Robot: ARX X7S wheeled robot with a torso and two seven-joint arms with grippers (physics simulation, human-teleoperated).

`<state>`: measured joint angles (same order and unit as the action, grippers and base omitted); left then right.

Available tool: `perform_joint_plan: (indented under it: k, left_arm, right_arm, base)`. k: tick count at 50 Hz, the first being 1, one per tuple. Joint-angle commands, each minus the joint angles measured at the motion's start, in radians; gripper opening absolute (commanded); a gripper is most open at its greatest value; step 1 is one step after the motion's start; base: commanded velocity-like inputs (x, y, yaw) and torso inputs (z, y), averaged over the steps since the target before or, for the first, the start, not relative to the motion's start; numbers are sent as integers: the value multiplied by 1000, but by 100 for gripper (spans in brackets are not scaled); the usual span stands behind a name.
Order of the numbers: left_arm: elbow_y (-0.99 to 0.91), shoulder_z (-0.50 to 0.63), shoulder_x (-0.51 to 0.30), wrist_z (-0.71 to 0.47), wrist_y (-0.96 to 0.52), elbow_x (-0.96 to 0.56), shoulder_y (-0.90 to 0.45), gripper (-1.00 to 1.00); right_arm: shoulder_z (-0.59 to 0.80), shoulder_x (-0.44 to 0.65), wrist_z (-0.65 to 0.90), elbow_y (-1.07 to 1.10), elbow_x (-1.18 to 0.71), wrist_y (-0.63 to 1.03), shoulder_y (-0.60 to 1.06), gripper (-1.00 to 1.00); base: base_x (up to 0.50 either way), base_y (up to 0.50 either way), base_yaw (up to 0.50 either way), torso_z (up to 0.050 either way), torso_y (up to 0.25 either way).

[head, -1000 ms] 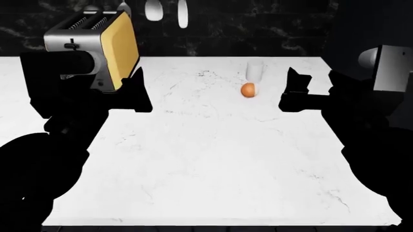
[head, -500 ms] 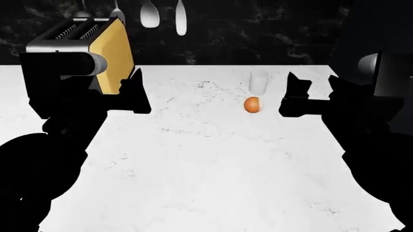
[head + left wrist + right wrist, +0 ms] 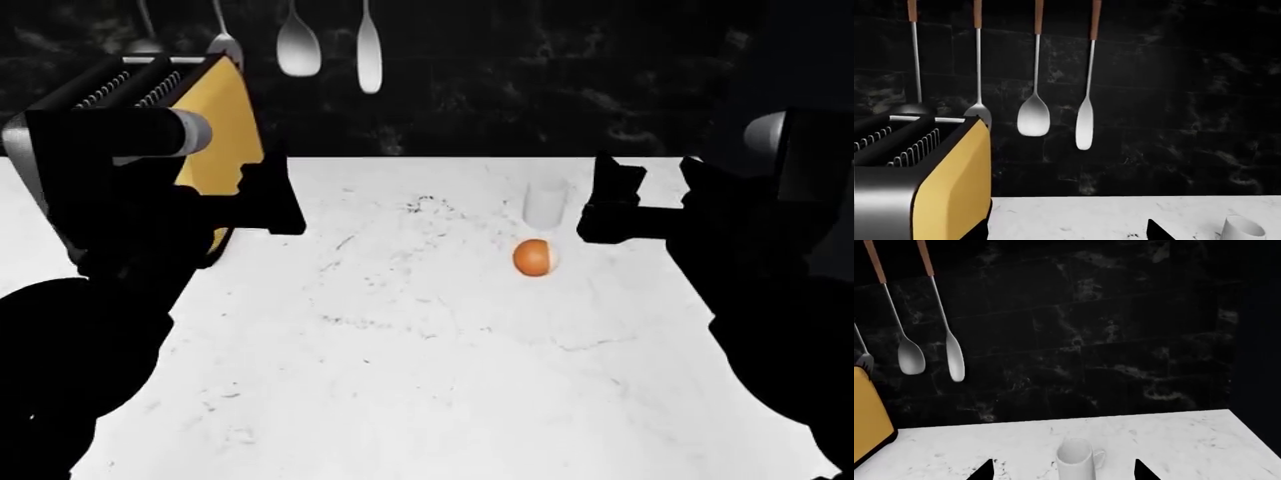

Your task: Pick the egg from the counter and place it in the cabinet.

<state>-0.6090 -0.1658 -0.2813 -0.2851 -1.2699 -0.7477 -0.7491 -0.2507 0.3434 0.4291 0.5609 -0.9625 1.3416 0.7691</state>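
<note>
The egg is small, orange-brown and lies on the white marble counter, just in front of the white cup. My right gripper hovers open and empty to the right of the cup, above and in front of the egg. In the right wrist view the right gripper is open with the cup straight ahead between its fingertips; the egg is hidden there. My left gripper is open and empty beside the toaster, far left of the egg. The left wrist view shows its gripper open over bare counter.
A yellow and steel toaster stands at the back left, close to my left arm; it also shows in the left wrist view. Spoons and a spatula hang on the black tiled wall. The counter's right edge is near the cup.
The head view has shifted: counter, egg and cup now sit lower in the picture and look nearer. Both grippers keep their place in the view and stay open.
</note>
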Motion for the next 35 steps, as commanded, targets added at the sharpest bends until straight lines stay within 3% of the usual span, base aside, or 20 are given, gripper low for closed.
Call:
perform_joint_plan:
  k: [1, 8, 20, 26, 35]
  left_arm:
    - [-5, -2, -6, -8, 3, -11, 6, 100]
    - [-10, -3, -7, -14, 0, -21, 7, 100]
    - [-13, 2, -12, -22, 0, -33, 11, 100]
    - [-22, -2, -13, -30, -8, -44, 16, 100]
    - [-16, 2, -21, -23, 15, -40, 45, 100]
  right_arm:
    - [-5, 3, 11, 8, -15, -1, -12, 100]
    - [-4, 7, 14, 10, -17, -8, -22, 100]
    - [4, 3, 97, -35, -78, 126, 13, 100]
    - [-39, -24, 158, -82, -174, 210, 85, 100]
    - [-1, 10, 371, -221, -415, 215, 94, 100]
  base:
    - [242, 0, 0, 0, 0]
    - [236, 0, 0, 0, 1]
    - [0, 0, 0, 0, 0]
    - [0, 0, 0, 0, 0]
    - [0, 0, 0, 0, 0]
